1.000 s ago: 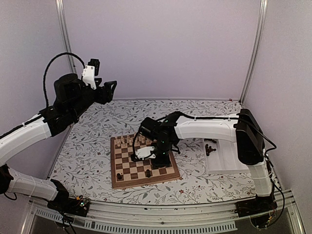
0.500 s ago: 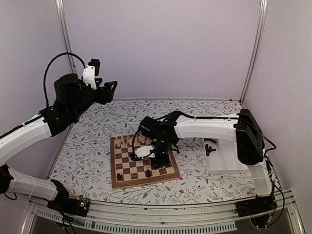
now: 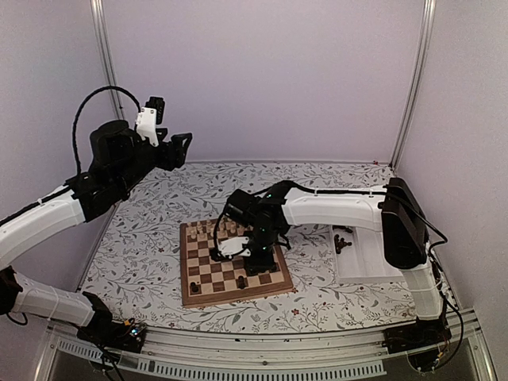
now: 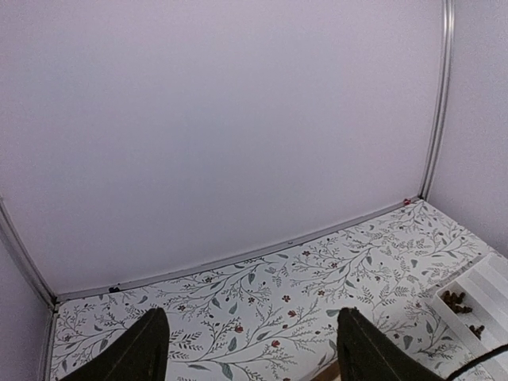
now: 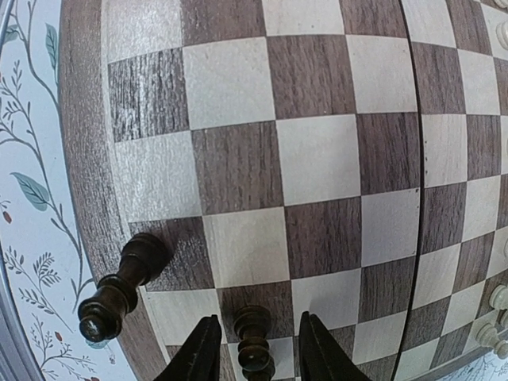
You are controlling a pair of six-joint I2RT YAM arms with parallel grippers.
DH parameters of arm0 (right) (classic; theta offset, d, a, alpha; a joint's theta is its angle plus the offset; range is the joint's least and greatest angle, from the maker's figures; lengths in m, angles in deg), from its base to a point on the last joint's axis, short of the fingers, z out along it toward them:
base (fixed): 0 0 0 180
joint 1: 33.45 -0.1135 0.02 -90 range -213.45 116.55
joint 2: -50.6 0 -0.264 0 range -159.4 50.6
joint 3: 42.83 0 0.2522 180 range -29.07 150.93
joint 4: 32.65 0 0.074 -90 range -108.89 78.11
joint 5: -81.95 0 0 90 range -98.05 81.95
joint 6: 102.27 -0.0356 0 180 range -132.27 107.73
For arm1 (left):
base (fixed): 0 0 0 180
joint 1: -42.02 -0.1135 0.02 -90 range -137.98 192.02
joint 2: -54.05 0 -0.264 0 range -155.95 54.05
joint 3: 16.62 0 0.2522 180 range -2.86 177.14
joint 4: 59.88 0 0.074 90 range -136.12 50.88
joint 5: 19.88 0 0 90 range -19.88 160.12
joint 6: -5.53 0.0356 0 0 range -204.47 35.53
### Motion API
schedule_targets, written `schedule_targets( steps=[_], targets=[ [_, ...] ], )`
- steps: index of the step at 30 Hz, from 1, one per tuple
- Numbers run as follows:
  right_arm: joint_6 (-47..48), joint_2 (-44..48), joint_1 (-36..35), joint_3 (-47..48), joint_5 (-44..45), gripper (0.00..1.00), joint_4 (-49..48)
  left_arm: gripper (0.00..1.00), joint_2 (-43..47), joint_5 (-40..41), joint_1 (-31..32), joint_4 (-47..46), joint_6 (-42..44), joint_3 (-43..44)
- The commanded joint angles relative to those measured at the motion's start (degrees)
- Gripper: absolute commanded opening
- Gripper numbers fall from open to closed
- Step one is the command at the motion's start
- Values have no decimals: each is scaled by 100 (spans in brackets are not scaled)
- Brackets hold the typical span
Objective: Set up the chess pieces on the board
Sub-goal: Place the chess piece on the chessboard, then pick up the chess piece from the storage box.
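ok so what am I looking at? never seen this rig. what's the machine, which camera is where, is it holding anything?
Two robot arms, left and right, are bolted at the near edge of a table, each ending in a two-finger gripper. The wide picture comes from a fixed camera above and behind them; the other two come from a camera on each wrist. On the flowered table lie a chessboard and a white tray with spare dark pieces in it. The left gripper hangs high, open and empty. The right gripper is low over the chessboard, its jaws open on either side of a dark chess piece that stands on a square, so nothing is held.
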Motion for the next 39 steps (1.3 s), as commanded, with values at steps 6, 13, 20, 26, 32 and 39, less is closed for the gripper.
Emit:
schedule_targets(
  steps=[6, 13, 20, 26, 32, 39],
  targets=[
    [102, 1190, 310, -395, -209, 46, -37, 74, -207, -218, -24, -103, 157, -41],
    [140, 2727, 1552, -1649, -543, 49, -372, 71, -633, -817, 307, 507, 367, 490],
    [447, 3637, 3447, -3259, -650, 46, -955, 63, -1189, -1820, 977, 1313, 189, 912],
    [1018, 3261, 4159, -3688, -229, 44, -1245, 61, -1795, -2070, 1422, 1489, -93, 1212],
    [1402, 2810, 4172, -3664, -11, 44, -1241, 61, -2232, -2233, 1504, 1751, -89, 1630],
    [1685, 2493, 4165, -3794, 51, 45, -1223, 61, -2360, -2070, 1508, 1776, -13, 1795]
  ],
)
